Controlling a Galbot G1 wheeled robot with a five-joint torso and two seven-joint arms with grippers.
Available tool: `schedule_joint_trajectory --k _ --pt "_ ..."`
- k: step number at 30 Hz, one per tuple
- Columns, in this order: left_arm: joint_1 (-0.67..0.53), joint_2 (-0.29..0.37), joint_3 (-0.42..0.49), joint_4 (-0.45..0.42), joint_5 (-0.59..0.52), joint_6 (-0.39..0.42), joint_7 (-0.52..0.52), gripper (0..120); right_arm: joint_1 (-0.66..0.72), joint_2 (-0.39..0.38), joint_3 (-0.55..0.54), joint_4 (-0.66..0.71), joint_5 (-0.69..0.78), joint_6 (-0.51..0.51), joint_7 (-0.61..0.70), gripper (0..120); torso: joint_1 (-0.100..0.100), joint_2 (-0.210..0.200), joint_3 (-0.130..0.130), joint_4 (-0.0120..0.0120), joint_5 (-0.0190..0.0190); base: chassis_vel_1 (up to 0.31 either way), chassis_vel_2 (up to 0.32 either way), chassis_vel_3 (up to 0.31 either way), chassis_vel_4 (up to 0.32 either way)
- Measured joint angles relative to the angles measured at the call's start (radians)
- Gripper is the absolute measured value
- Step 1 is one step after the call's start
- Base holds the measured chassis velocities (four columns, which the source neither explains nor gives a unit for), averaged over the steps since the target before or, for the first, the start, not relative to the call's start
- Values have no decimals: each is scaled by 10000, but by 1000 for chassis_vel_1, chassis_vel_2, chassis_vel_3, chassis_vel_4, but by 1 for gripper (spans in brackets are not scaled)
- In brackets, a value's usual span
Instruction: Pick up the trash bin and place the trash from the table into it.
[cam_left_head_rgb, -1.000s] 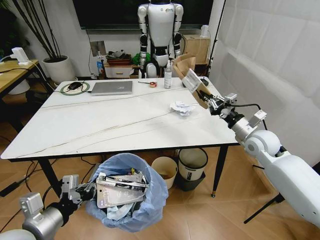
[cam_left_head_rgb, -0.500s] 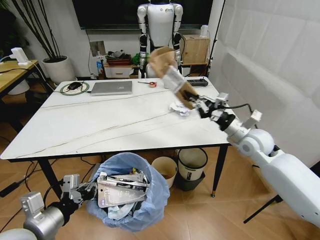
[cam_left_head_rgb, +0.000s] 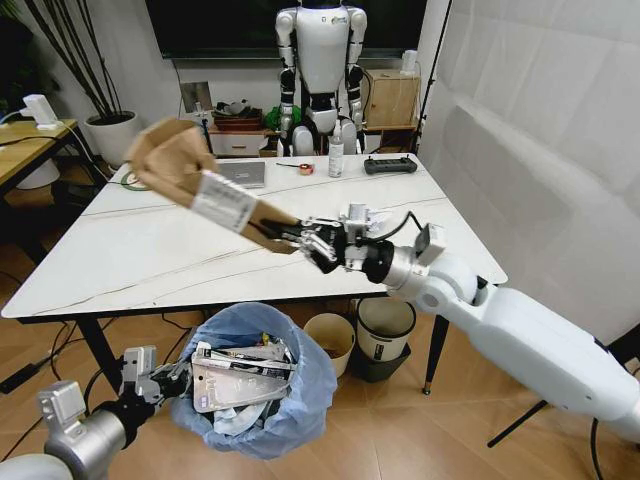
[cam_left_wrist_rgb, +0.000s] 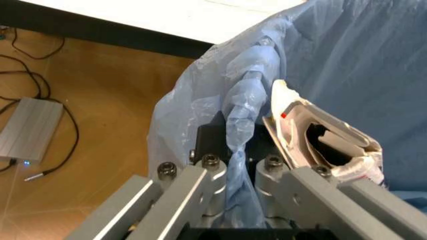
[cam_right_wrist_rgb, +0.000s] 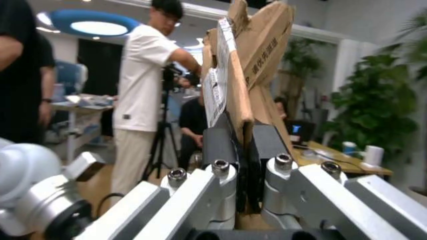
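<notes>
My right gripper (cam_left_head_rgb: 305, 238) is shut on a torn brown cardboard box (cam_left_head_rgb: 195, 178) with a white label, holding it up above the white table (cam_left_head_rgb: 150, 250) near its front edge. The right wrist view shows the cardboard box (cam_right_wrist_rgb: 250, 55) pinched flat between the fingers (cam_right_wrist_rgb: 217, 145). Below the table's front edge, the trash bin (cam_left_head_rgb: 300, 400) lined with a light-blue bag stands full of flattened packaging. My left gripper (cam_left_head_rgb: 165, 385) is shut on the bag at the bin's rim; the left wrist view shows the blue bag (cam_left_wrist_rgb: 243, 130) bunched between the fingers.
A cream bin (cam_left_head_rgb: 329, 340) and a white black-rimmed bin (cam_left_head_rgb: 385, 330) stand under the table. A laptop (cam_left_head_rgb: 245, 172), a spray bottle (cam_left_head_rgb: 336, 155), a tape roll and a black remote lie at the table's far side. A white robot stands behind. A wall is at the right.
My right arm has swung the cardboard box leftward across the table, from the right edge to above the front middle. The crumpled white paper is now hidden behind the arm. The left arm holds still.
</notes>
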Motion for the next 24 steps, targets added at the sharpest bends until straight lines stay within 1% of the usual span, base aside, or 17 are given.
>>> schedule_joint_trajectory --k 2,4,9,14,16,18,19,22,24 --pt "-7 18 -31 3 -54 6 -73 0 290 128 -381 -29 142 43 -177 0 0 0 0 -2 0 0 0 0 0" --pt "-4 32 -46 3 -91 11 -105 0 362 196 -497 -48 187 53 -214 0 0 0 0 -2 2 0 0 0 0" --pt "123 102 -166 -16 -288 62 -393 0 593 818 -1172 -404 189 57 -530 0 0 0 0 -1 3 0 0 0 0" --pt "241 178 -348 -54 -381 86 -600 0 523 1166 -1367 -821 20 72 -720 0 0 0 0 0 3 0 0 0 0" --pt "347 278 -545 -102 -547 101 -910 0 355 1479 -1475 -1249 -124 114 -828 0 -1 0 0 -1 6 0 0 0 0" --pt "360 292 -568 -126 -593 109 -963 0 340 1516 -1481 -1306 -146 118 -855 0 -1 0 0 -1 5 0 0 0 0" --pt "375 317 -603 -179 -681 130 -1085 0 267 1664 -1493 -1514 -218 135 -962 0 -1 0 0 -1 4 0 0 0 0" --pt "400 352 -676 -212 -744 151 -1246 0 67 1739 -1487 -1706 -360 148 -1094 0 -2 0 0 0 4 0 0 0 0" --pt "443 370 -731 -212 -755 165 -1329 0 -121 1652 -1386 -1728 -516 151 -1160 0 -1 0 1 0 5 0 0 0 0"
